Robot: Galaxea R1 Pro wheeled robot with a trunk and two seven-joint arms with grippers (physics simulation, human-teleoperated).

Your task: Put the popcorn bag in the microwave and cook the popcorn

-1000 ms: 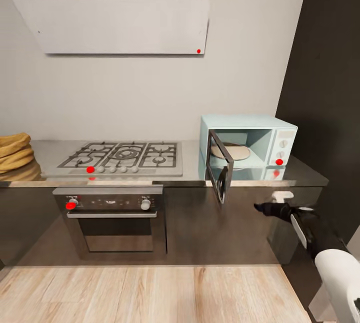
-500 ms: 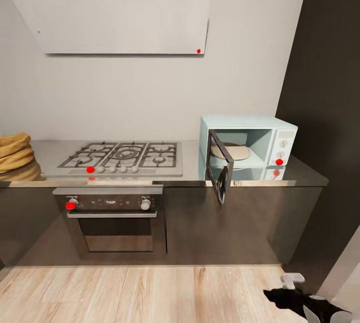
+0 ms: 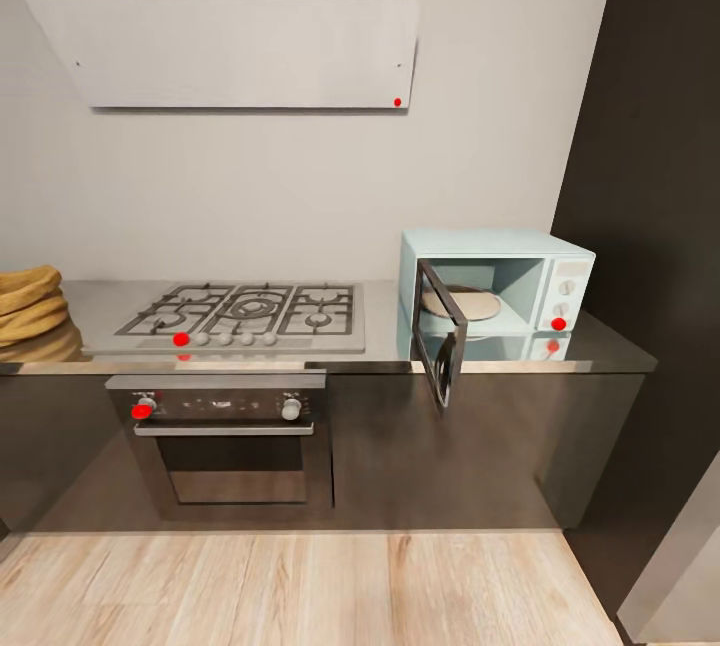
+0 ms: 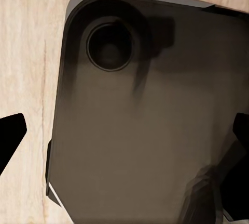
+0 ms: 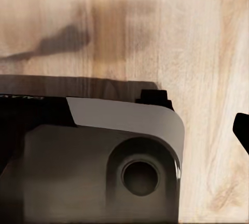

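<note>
The popcorn bag [image 3: 25, 311], mustard-tan with a rolled rim, sits at the far left end of the grey countertop [image 3: 600, 348], cut by the head view's edge. The mint-blue microwave [image 3: 520, 276] stands at the countertop's right end. Its glass door [image 3: 442, 334] is swung open toward me and a round plate [image 3: 460, 304] lies inside. My left gripper [image 4: 124, 135] hangs open over my own dark base, its black fingertips [image 4: 10, 136] far apart. My right gripper [image 5: 124, 130] also points down at the base and floor, one fingertip [image 5: 243, 130] at the picture's edge, and looks open.
A grey gas hob [image 3: 245, 314] lies between bag and microwave, with a dark oven [image 3: 225, 436] under it and a white hood [image 3: 235, 51] above. A tall dark cabinet [image 3: 650, 176] stands right of the microwave. Light wood floor [image 3: 300, 586] runs before the cabinets.
My right arm has dropped from in front of the cabinet under the microwave, down past the head view's lower edge. The kitchen and the open microwave door have not moved.
</note>
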